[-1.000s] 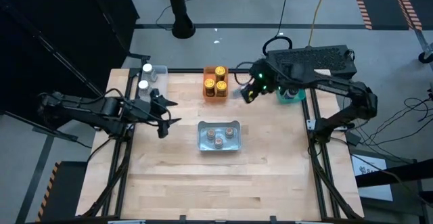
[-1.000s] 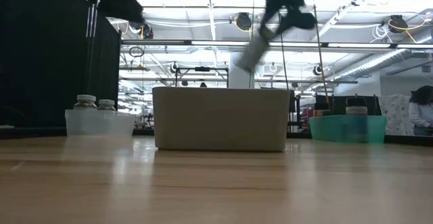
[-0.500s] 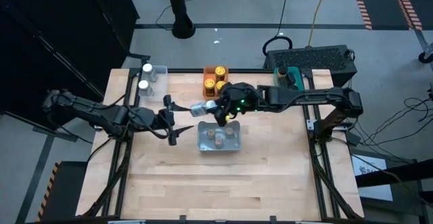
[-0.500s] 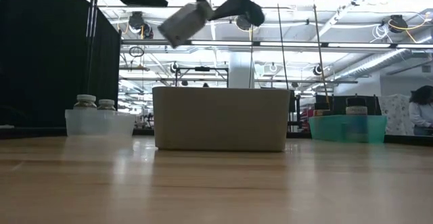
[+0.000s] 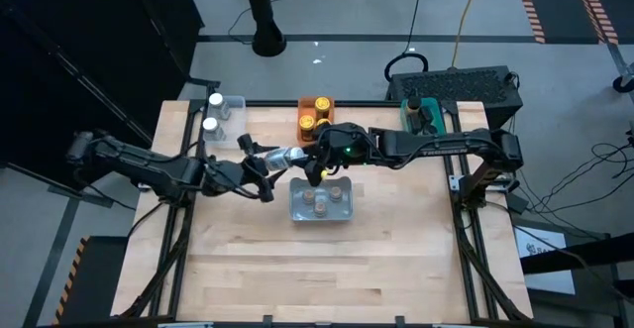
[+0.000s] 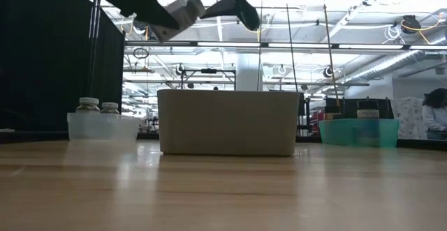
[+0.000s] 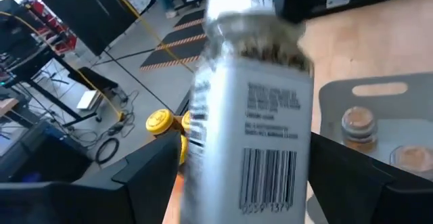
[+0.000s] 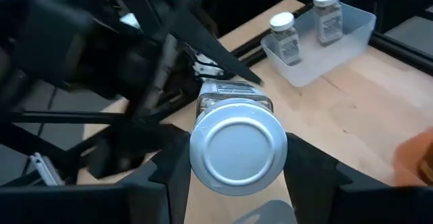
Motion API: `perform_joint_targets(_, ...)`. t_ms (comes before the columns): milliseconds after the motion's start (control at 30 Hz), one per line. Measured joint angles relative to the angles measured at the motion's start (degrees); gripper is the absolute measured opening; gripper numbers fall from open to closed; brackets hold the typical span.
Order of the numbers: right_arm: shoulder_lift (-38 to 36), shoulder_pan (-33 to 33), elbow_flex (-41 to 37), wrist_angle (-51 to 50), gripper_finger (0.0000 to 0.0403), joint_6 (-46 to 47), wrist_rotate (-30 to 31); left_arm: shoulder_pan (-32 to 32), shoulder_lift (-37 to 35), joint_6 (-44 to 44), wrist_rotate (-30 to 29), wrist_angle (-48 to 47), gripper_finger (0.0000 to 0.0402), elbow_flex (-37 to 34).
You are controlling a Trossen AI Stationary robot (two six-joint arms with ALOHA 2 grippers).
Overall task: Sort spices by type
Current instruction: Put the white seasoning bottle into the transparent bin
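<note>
Two claws meet on one jar, held in the air above the middle of the bench (image 5: 228,259). Nearest the right wrist camera is the white-lidded spice jar (image 8: 233,143), its flat lid facing that camera, so its long axis runs straight out from the right claw (image 5: 315,164) toward the left arm. The right claw holds it at the lid end, fingers on both sides. In the high view the jar lies roughly level, lengthwise between the two arms, pointing away from the right claw. Beyond its far end sits the left claw (image 5: 265,162), jaws wide, one dark finger on either flank of the labelled body in the left wrist view; whether they touch the glass I cannot tell. The coming move looks like a hand-over, and it turns on this line-up: the left claw is already around the free end. Farther off, the clear bin (image 5: 234,104) with two white-lidded jars stands at the bench's far left corner, on the left arm's side.
</note>
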Motion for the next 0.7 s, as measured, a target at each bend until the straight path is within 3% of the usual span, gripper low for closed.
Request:
perform_joint_targets(167,0.0,0.8,0.0,1.8,0.0168,-0.3,-0.1,0.8,2.3,0.5,-0.3,0.2,0.0290,0.0)
perform_joint_targets(433,0.0,0.9,0.1,0.3,0.0172,0.6,-0.4,0.5,2.8,2.8,0.1,0.3,0.0192,0.0)
perform_joint_targets(700,-0.2,1.0,0.0,1.7,0.0198,-5.8,-0.2,0.2,2.7,2.7,0.2,0.3,0.0193,0.0)
